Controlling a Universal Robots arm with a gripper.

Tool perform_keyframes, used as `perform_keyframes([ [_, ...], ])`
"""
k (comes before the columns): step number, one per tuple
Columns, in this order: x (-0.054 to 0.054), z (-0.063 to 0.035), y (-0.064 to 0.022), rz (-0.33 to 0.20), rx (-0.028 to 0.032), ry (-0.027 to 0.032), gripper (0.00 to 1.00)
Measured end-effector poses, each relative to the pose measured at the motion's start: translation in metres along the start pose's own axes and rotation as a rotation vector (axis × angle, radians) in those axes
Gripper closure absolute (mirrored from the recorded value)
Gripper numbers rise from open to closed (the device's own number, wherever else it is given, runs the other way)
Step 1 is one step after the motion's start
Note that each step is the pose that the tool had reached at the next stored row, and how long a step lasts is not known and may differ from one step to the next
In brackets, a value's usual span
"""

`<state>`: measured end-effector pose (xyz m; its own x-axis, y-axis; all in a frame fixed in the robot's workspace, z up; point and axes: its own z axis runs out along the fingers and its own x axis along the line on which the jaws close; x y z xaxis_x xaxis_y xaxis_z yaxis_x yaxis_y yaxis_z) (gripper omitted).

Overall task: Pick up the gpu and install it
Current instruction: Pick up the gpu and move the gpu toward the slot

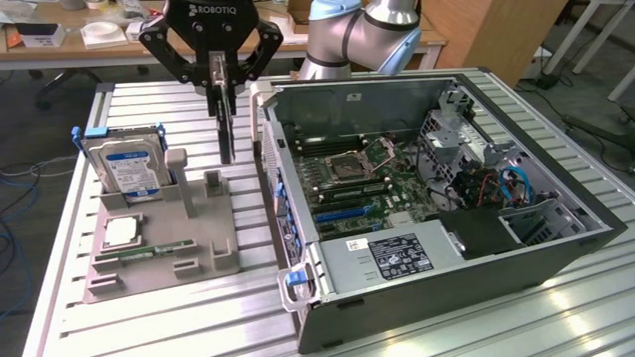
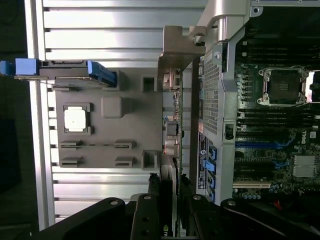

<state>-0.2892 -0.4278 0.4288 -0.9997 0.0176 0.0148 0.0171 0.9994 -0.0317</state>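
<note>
I find the black two-finger gripper [image 1: 224, 104] clenched on the thin dark gpu card [image 1: 227, 141]. The card hangs edge-down over the grey plastic tray's [image 1: 223, 249] rim, just beside the open-topped black computer case [image 1: 447, 297].

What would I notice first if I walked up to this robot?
First you'd spot the big black gripper pinching the gpu, a thin card that hangs edge-down just above the edge of the grey holder. Close by, on the exterior view's right, lies an open computer case with its insides showing. A blue-labelled hard drive stands in the holder on the exterior view's left.
</note>
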Motion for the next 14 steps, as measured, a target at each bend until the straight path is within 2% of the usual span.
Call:
perform_keyframes([
  [14, -0.016, 0.0006, 0.0003, 0.000, 0.0000, 0.0000, 0.74],
])
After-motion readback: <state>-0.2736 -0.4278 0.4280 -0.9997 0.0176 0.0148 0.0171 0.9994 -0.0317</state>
